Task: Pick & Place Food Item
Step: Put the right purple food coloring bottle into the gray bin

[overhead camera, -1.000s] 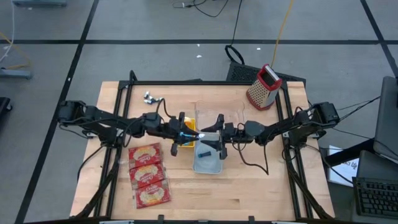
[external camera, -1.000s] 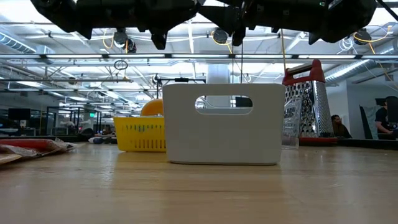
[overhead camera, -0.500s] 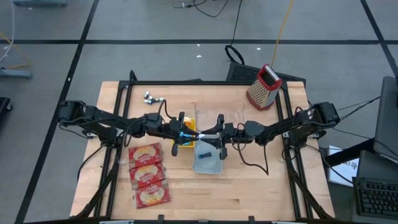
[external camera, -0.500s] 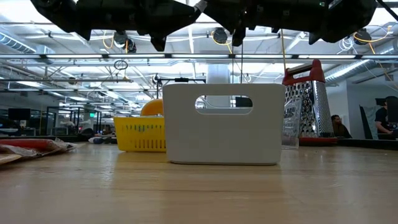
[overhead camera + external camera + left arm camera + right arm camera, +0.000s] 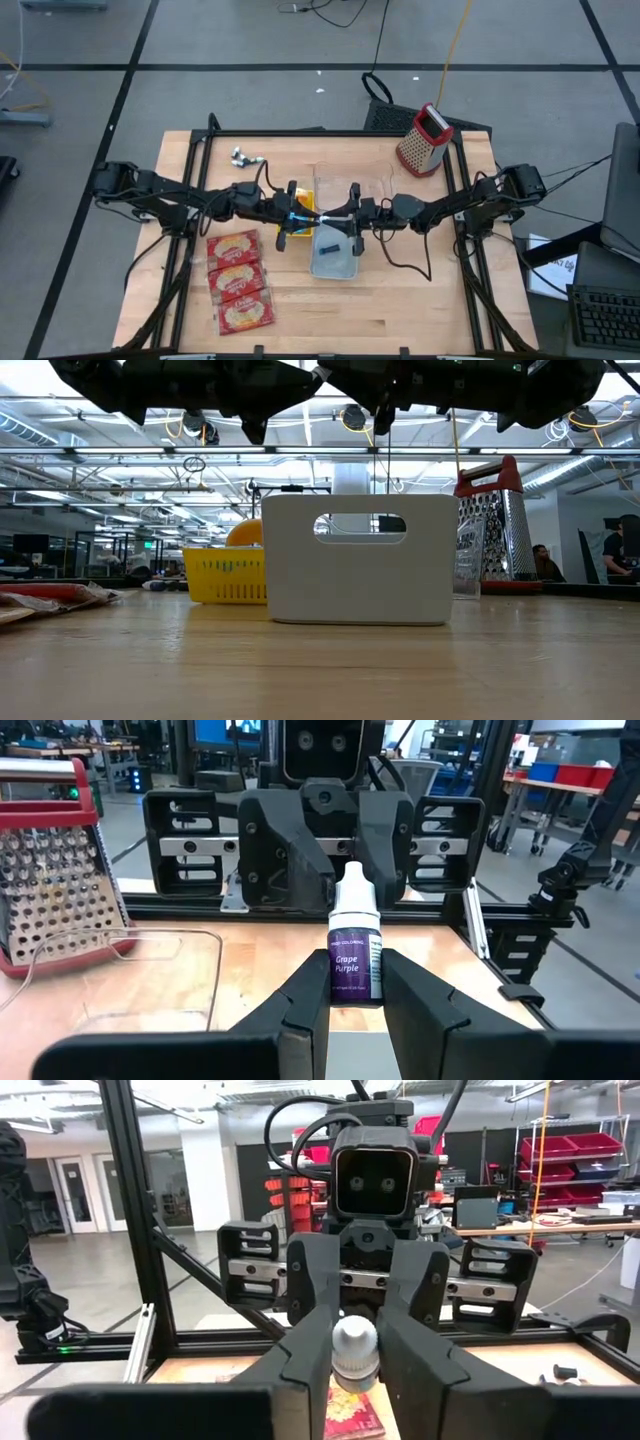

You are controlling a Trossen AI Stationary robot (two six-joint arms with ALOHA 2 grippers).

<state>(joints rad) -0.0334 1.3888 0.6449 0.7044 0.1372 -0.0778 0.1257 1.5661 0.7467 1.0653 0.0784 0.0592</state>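
A small bottle with a purple "Grape Purple" label and a white cap hangs level in the air between my two grippers, over the far end of the white bin. My left gripper is shut on its labelled body. My right gripper faces it from the table's right and is shut on the cap end. In the high view the two grippers meet at the table's middle, with the bottle between them. My left gripper pinches the bottle's labelled body between its two fingers. The fingers come level from the table's left and lie along the bottle. The bottle is lifted clear, lying level with its cap toward the right arm. My right gripper pinches the white cap between its two fingers. It comes about level from the table's right, along the bottle. The cap end is clear of the bin below.
A yellow basket stands just left of the bin. Red snack packets lie at the near left. A red-handled grater stands at the far right, a clear container lies behind the bin, and small bottles with white caps lie at the far left.
My right gripper's fingers have drawn in around the bottle's cap. Both arms and the bottle have stayed in place above the bin.
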